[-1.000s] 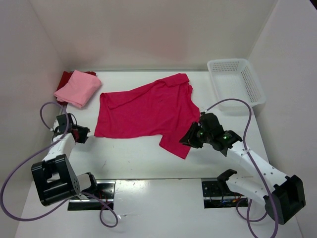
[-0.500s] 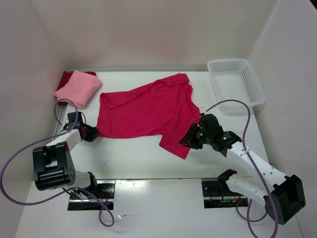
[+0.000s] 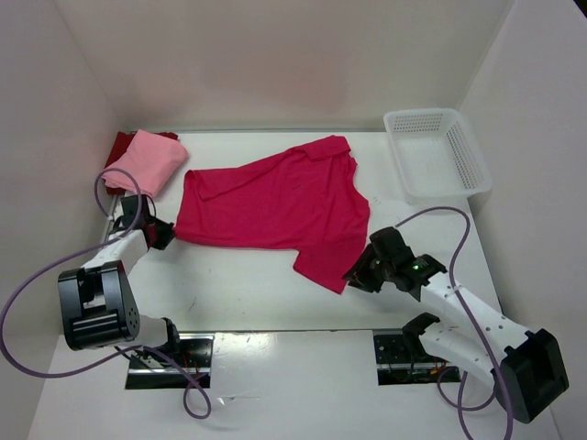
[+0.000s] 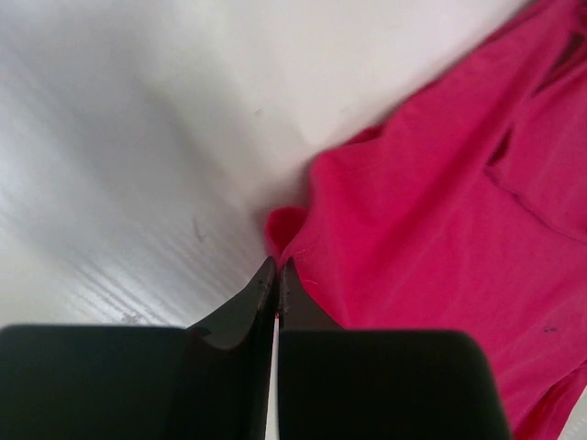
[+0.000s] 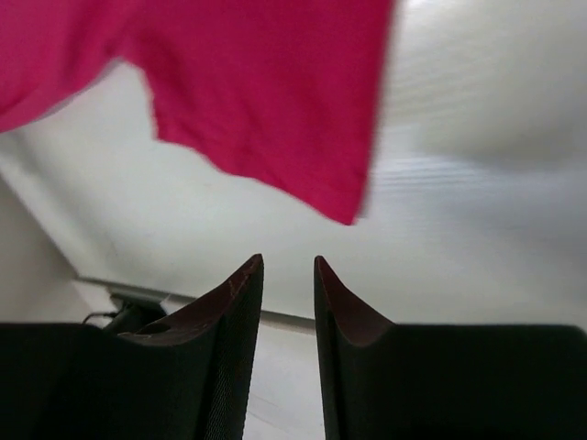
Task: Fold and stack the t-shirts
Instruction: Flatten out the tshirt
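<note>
The bright magenta-pink t-shirt lies spread open in the middle of the table. My left gripper is at its near left corner, jaws shut with a sliver of the shirt's hem between the tips; the shirt spreads away to the right. My right gripper is slightly open and empty, just off the near corner of the shirt's right sleeve, with bare table between its fingertips. The folded light pink shirt lies on the dark red shirt at the far left.
A white mesh basket stands at the far right corner. White walls close in the table on the left, back and right. Purple cables loop beside both arms.
My left gripper moved mostly toward the far side, to the shirt's near left corner, which has shifted away from the near edge. My right gripper drew back off the sleeve toward the near edge.
</note>
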### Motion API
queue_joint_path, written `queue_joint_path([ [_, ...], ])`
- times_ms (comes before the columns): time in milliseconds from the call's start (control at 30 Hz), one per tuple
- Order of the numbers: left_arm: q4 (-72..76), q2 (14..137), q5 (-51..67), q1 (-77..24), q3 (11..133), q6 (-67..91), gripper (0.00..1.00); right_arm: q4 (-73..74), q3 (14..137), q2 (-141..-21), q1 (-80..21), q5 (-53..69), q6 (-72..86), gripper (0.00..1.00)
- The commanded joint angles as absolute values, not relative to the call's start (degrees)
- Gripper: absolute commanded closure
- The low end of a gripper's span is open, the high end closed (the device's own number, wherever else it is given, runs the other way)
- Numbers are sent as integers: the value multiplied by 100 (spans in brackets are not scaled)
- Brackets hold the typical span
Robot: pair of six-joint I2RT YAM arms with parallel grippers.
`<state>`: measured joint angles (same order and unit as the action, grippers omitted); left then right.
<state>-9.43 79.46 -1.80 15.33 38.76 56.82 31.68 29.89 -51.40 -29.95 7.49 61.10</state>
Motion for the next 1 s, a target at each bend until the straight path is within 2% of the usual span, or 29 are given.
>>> queue_joint_path([
  [0, -896, 7778, -404, 1529, 4228, 5274, 100, 3620, 2760, -4843, -2971, 151, 6784, 66],
  [100, -896, 7778, -404, 1529, 4228, 5221, 100, 3683, 2698, -4790, -2971, -192, 7092, 58],
  [367, -782, 7849, -159, 1415, 4228, 5221, 100, 2576, 2338, -5879, -2971, 245, 7259, 51],
  [567, -729, 7901, -158, 1283, 4228, 5221, 100, 2084, 2171, -6064, -3023, 193, 7365, 51],
  [733, -729, 7954, -158, 1230, 4228, 5221, 100, 1609, 2171, -6863, -3023, 386, 7304, 51],
  [867, -729, 7954, -158, 1230, 4175, 5221, 100, 1546, 2232, -6996, -3085, 439, 7243, 60],
  [900, -729, 7954, -158, 1230, 4175, 5221, 100, 1599, 2302, -6996, -3085, 439, 7242, 70],
  [967, -729, 7954, -158, 1230, 4175, 5221, 100, 1600, 2425, -6944, -3085, 352, 7102, 81],
])
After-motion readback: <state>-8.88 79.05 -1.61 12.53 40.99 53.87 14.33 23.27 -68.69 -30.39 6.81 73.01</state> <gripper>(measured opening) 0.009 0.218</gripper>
